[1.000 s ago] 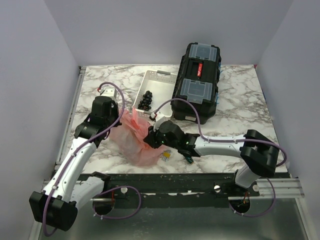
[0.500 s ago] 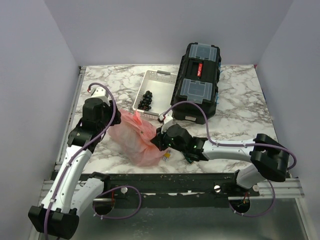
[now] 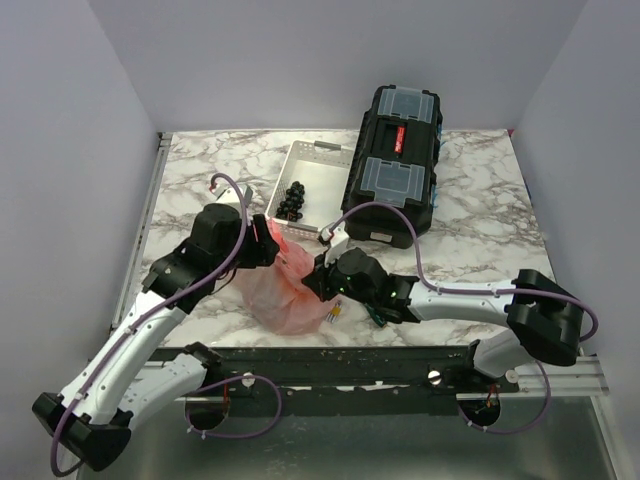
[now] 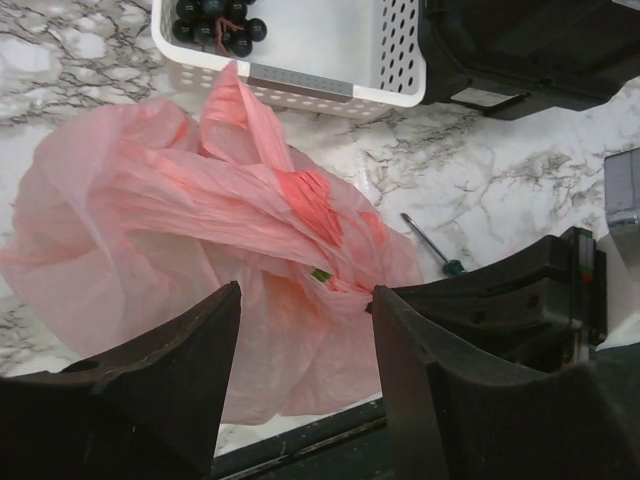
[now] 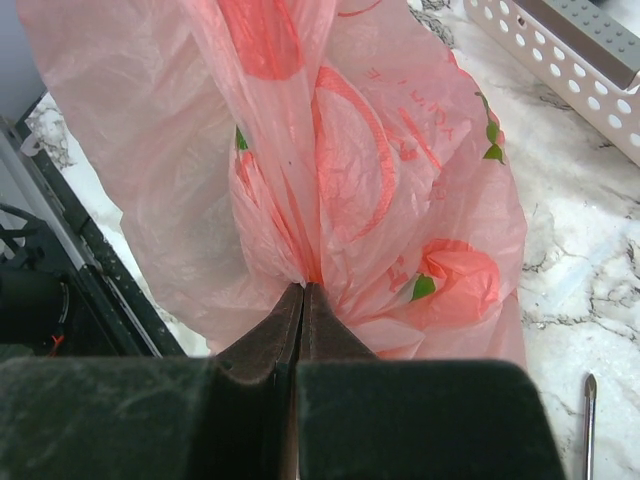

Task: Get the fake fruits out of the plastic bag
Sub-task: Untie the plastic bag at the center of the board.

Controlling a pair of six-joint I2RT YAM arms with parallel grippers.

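**Pink film, pinched on one side only**

The plastic bag [image 3: 283,288] lies crumpled on the marble table [image 3: 470,250], just in front of the white tray [image 3: 322,185]. All three views show the right gripper [image 5: 303,290] clamped on a gathered fold. The left wrist view shows the left gripper [image 4: 305,296] spread wide above the bag, with a screwdriver [image 4: 432,250] nearby. Dark grapes can be made out in the tray.

Grapes [image 3: 292,200] in white tray [image 3: 325,180] beside black toolbox [image 3: 392,165]
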